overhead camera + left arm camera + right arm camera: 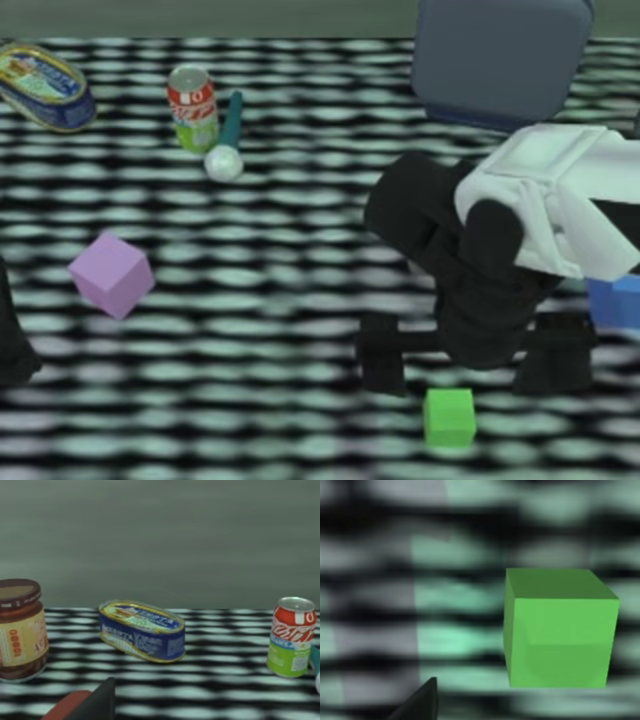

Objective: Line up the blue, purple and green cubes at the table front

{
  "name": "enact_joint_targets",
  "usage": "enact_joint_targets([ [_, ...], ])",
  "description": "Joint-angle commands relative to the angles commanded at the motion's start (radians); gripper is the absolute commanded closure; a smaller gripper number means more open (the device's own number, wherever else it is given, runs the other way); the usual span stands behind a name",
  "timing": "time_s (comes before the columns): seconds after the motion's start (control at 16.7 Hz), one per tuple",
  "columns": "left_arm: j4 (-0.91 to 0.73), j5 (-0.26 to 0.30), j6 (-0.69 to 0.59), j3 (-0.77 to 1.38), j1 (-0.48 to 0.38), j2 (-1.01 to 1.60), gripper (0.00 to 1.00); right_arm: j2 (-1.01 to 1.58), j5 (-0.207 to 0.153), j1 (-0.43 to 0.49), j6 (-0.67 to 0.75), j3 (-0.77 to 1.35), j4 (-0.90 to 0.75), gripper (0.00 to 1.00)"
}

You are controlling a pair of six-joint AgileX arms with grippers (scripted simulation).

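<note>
Jaws of the right gripper (478, 368): spread wide, empty, fingers standing to either side above the near table front (250, 440). Green cube (449, 417): resting on the table just nearer than the jaws, between their lines but not yet within them. Step in hand, as judged: centre over the cube, descend squarely, close on opposite faces. Purple cube (111, 274): left, mid-table. Blue cube (615, 300): right edge, partly hidden. Left gripper: parked at left edge, jaw state undeterminable.
</note>
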Motion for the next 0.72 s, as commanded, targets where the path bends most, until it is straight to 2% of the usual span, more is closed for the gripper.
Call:
enact_joint_targets([
  [0.18, 0.0, 0.0, 0.0, 0.0, 0.0, 0.0, 0.0, -0.033, 0.0, 0.003, -0.003, 0.042, -0.062, 0.0],
  [0.42, 0.0, 0.0, 0.0, 0.0, 0.0, 0.0, 0.0, -0.031, 0.0, -0.002, -0.003, 0.04, -0.06, 0.0],
  [0.72, -0.108, 0.003, 0.04, 0.149, -0.02, 0.156, 0.0, -0.173, 0.003, -0.028, -0.083, -0.005, 0.034, 0.0],
])
